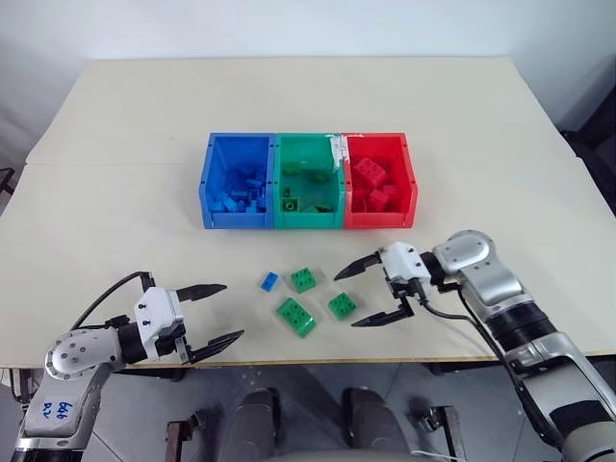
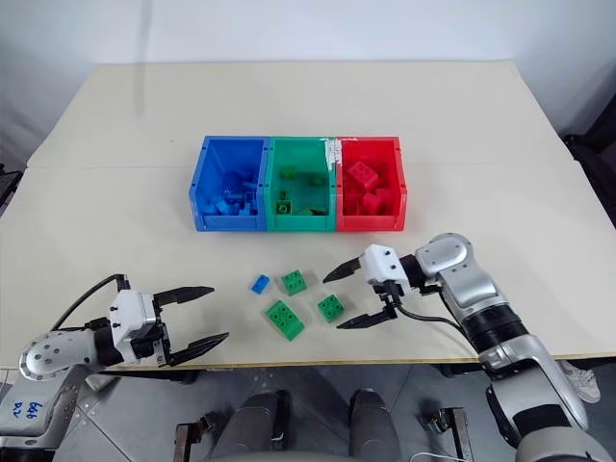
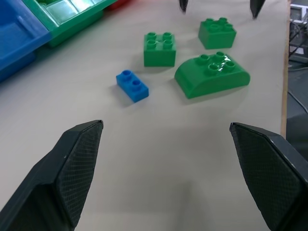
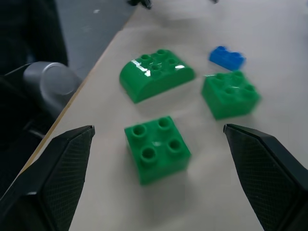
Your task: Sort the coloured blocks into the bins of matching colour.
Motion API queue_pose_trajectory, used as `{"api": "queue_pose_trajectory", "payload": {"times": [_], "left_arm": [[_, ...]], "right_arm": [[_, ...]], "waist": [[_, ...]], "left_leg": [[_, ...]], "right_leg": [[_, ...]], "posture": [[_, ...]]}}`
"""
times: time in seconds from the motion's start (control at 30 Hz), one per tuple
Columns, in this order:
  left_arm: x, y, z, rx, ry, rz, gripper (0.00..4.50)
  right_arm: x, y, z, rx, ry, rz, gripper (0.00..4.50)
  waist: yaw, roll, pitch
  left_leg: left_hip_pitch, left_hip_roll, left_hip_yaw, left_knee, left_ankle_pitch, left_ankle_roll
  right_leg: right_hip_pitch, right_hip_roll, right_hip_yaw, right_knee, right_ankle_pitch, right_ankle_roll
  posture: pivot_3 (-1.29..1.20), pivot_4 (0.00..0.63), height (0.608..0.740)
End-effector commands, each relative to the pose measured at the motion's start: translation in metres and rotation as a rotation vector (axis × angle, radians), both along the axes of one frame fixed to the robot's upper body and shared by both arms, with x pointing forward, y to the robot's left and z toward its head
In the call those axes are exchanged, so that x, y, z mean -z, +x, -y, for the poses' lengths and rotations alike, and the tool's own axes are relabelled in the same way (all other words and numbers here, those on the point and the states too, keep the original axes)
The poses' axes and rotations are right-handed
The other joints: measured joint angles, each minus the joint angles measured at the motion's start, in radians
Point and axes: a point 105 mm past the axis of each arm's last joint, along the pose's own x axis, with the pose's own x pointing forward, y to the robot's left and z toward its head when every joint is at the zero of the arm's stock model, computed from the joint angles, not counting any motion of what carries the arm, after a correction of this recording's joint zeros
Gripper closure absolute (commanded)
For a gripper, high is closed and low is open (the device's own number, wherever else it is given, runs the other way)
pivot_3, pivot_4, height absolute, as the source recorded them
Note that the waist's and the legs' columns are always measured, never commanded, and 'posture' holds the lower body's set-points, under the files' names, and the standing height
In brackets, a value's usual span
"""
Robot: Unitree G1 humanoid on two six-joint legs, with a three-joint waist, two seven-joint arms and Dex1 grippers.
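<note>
Right gripper level, fingers spread, aimed leftward at a green brick. Left gripper spread wide, empty, near table edge. Bins mid-table; white wall behind.

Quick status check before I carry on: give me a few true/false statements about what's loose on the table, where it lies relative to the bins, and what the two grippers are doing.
1. Four blocks lie loose on the table: the small blue block and three green blocks. True.
2. A red block lies loose among them. False: red blocks show only inside the red bin.
3. The right gripper is shut on a green block. False: its jaws are open and empty, beside the nearest green block.
4. The left gripper is open and holds nothing. True.
5. The green bin is empty. False: it already holds green blocks.
</note>
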Motion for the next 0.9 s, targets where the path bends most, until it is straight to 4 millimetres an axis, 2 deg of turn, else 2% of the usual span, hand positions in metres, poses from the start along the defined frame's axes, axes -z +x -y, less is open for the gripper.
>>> {"api": "queue_pose_trajectory", "payload": {"times": [0.03, 0.1, 0.2, 0.43, 0.7, 0.77, 0.9], "left_arm": [[-0.01, -0.004, 0.006, 0.001, -0.013, 0.048, 0.0], [-0.012, -0.005, 0.009, 0.006, -0.02, 0.046, 0.0], [-0.013, -0.006, 0.011, 0.011, -0.025, 0.043, 0.0], [-0.02, 0.0, 0.015, 0.026, -0.031, 0.066, 0.0], [-0.026, 0.009, 0.022, 0.053, -0.058, 0.081, 0.0], [-0.026, 0.011, 0.023, 0.052, -0.059, 0.079, 0.0], [-0.029, 0.019, 0.019, 0.012, -0.076, 0.08, 0.0]], "right_arm": [[0.007, -0.005, 0.002, -0.102, -0.076, 0.006, 0.01], [0.009, -0.004, 0.003, -0.104, -0.087, -0.003, 0.01], [0.011, -0.002, 0.005, -0.104, -0.096, -0.008, 0.57], [0.009, -0.001, 0.009, -0.099, -0.081, 0.008, 2.97], [-0.013, 0.01, 0.018, 0.038, 0.065, 0.042, 3.05], [-0.024, 0.015, 0.017, 0.097, 0.138, 0.035, 3.05], [-0.07, 0.038, 0.001, 0.246, 0.314, 0.049, 3.05]], "waist": [[-0.001, 0.0, 0.0], [-0.001, 0.0, 0.0], [-0.001, 0.0, 0.0], [-0.001, 0.0, 0.0], [0.0, 0.0, 0.0], [0.0, 0.0, 0.0], [-0.005, 0.0, 0.0]], "left_leg": [[0.0, 0.0, 0.0, 0.0, 0.0, 0.0], [0.0, 0.0, 0.0, 0.0, 0.0, -0.001], [0.0, 0.0, 0.0, 0.0, 0.0, -0.001], [0.0, 0.001, 0.001, 0.0, 0.0, -0.001], [0.0, 0.001, 0.001, 0.0, 0.001, -0.003], [0.0, 0.001, 0.001, 0.0, 0.001, -0.004], [0.0, 0.002, 0.001, 0.0, 0.001, -0.004]], "right_leg": [[0.0, 0.0, 0.0, 0.0, 0.0, 0.0], [0.0, 0.0, 0.0, 0.0, 0.0, 0.0], [0.0, 0.0, 0.0, 0.0, 0.0, 0.0], [0.0, 0.001, 0.0, 0.0, 0.0, -0.001], [0.0, 0.001, 0.0, 0.0, 0.0, 0.0], [0.0, 0.001, 0.0, 0.0, 0.0, 0.0], [-0.001, 0.002, 0.0, 0.0, 0.0, 0.0]], "posture": [[0.0, 0.15, 0.74], [0.0, 0.15, 0.74], [0.0, 0.15, 0.74], [0.0, 0.15, 0.74], [0.0, 0.15, 0.74], [0.0, 0.15, 0.74], [0.0, 0.15, 0.74]]}}
